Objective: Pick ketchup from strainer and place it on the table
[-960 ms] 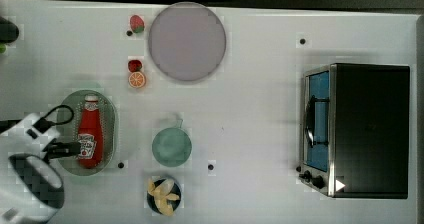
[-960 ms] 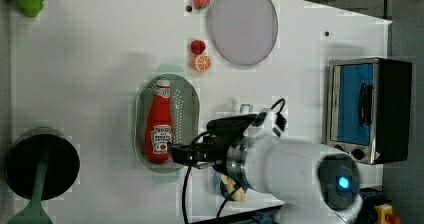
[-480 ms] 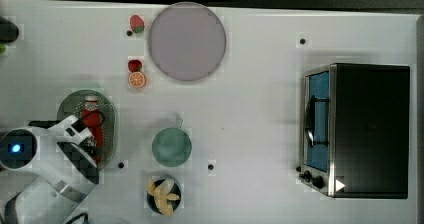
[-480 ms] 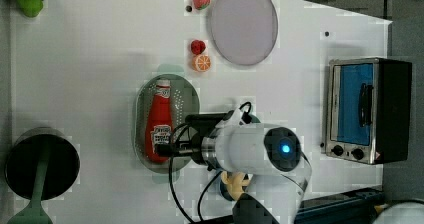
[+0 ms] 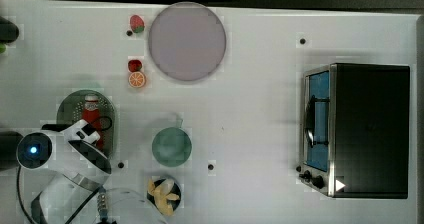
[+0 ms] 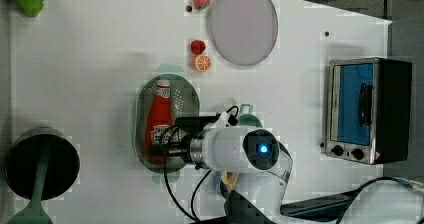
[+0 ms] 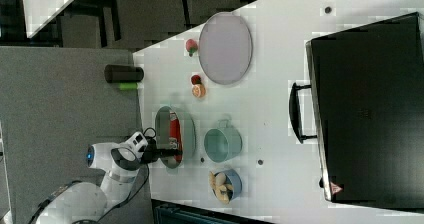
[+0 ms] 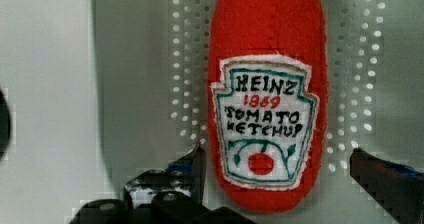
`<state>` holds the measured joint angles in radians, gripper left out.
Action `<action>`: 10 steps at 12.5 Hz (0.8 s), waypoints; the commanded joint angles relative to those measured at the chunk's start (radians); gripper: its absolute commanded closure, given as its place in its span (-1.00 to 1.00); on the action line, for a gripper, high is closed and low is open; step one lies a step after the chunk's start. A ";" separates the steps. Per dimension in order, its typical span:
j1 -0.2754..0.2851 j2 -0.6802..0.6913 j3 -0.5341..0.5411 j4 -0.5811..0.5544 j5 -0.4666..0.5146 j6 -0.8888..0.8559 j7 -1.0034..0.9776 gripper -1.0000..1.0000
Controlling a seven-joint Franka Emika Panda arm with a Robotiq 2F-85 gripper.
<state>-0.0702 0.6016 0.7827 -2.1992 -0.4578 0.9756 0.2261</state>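
Hand (image 8: 277, 184) spread wide, I see its 2 fingers (image 8: 192, 166) flanking the lower end of the ketchup (image 8: 267, 84), 1 on each side and neither touching it. From here the ketchup lies flat in the strainer (image 6: 187, 96), its white cap toward the strainer's end nearest the orange slice (image 6: 202, 63). Beside the strainer on the surface (image 5: 260, 114) stands a teal cup (image 5: 171, 146).

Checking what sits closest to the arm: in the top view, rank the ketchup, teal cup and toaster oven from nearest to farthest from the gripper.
1. ketchup, under the open gripper, inside the strainer.
2. teal cup, toward the top view's right.
3. toaster oven, at the far right.
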 commanded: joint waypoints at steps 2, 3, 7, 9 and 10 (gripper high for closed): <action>0.020 0.042 -0.022 0.024 -0.040 0.033 0.101 -0.43; 0.018 0.039 -0.019 0.028 -0.040 0.041 0.101 -0.20; -0.002 -0.028 0.025 0.028 -0.028 -0.003 0.101 -0.18; -0.035 -0.102 0.083 0.038 0.031 -0.086 0.101 -0.18; -0.055 -0.142 0.113 0.052 0.086 -0.119 0.101 -0.18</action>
<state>-0.0936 0.5430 0.8447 -2.1797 -0.3926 0.8687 0.2864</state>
